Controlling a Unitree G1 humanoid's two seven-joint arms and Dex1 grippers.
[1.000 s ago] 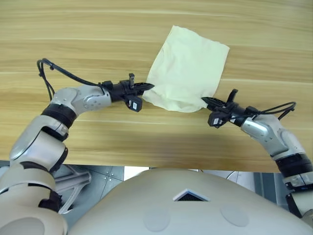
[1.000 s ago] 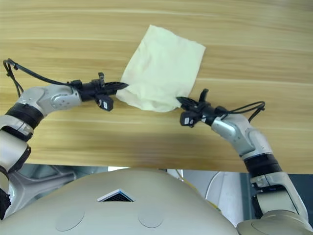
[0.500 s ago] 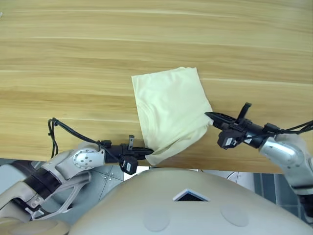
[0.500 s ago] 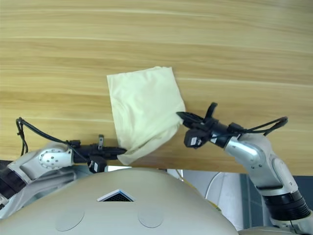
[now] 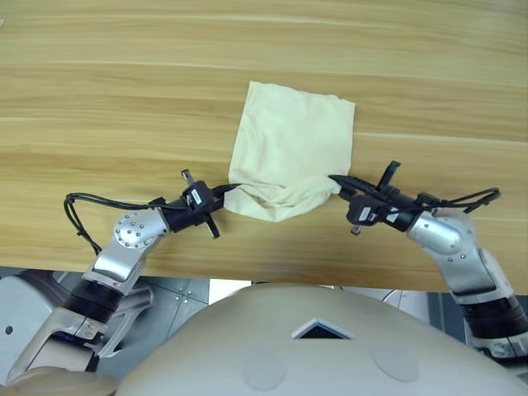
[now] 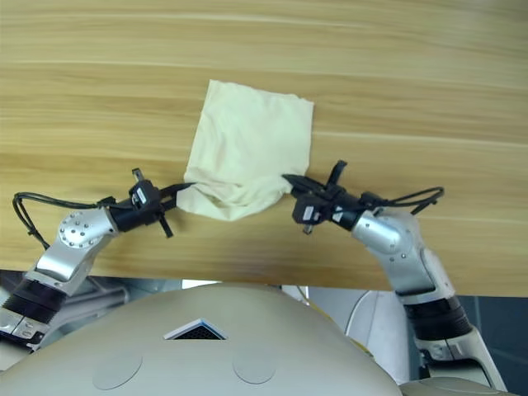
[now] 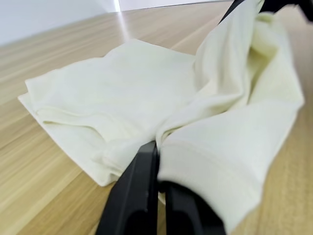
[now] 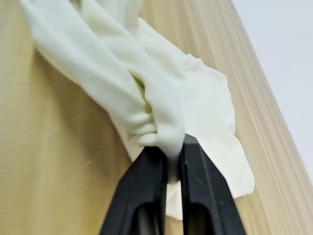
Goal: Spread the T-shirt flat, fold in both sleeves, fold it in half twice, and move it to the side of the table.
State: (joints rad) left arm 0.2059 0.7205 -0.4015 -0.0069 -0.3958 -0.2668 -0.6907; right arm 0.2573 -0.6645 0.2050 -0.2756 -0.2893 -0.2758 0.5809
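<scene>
The pale yellow T-shirt (image 5: 294, 148) lies folded into a small rectangle on the wooden table (image 5: 124, 99), near its front edge. Its near edge is bunched and slightly lifted. My left gripper (image 5: 229, 188) is shut on the near left corner, and the cloth shows pinched between its black fingers (image 7: 139, 176) in the left wrist view. My right gripper (image 5: 337, 181) is shut on the near right corner, with folds of T-shirt (image 8: 146, 98) clamped at its fingertips (image 8: 168, 161). The far edge rests flat on the wood.
The table's front edge (image 5: 247, 276) runs just below both grippers, with grey floor beyond it. Bare wood spreads to the left, right and far side of the shirt.
Both grippers, still holding the shirt's near corners, have carried it back away from the table's front edge. The left gripper has moved from near the edge farther in over the table.
</scene>
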